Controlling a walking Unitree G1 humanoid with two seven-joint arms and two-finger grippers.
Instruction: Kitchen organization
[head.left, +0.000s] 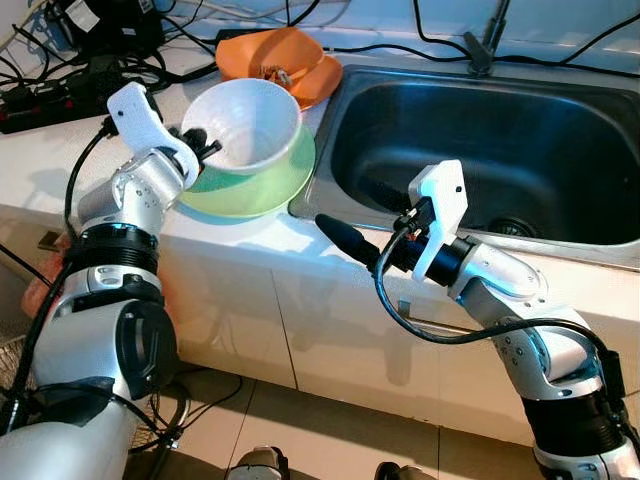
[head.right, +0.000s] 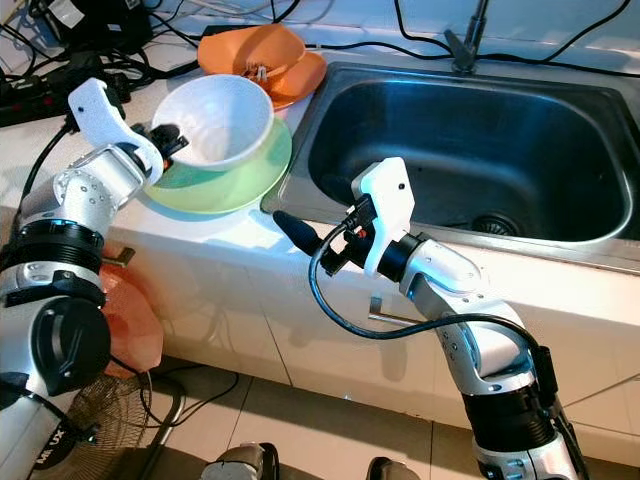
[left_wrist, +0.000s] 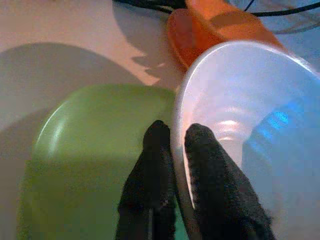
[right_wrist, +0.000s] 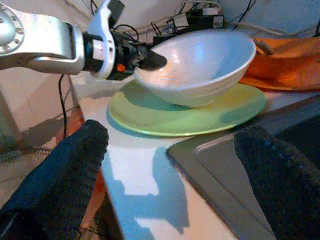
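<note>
A white bowl is tilted over a light green plate on the white counter, left of the sink. My left gripper is shut on the bowl's near rim, one finger inside and one outside, as the left wrist view shows with the left gripper pinching the rim. In the right wrist view the bowl rests with its base on the plate. My right gripper is open and holds nothing, hovering over the counter's front edge at the sink's near left corner, pointing toward the plate.
A steel sink with a faucet fills the right side. Orange dishes lie behind the bowl. A power strip and cables crowd the back left. Below are white cabinet fronts, an orange object and a fan.
</note>
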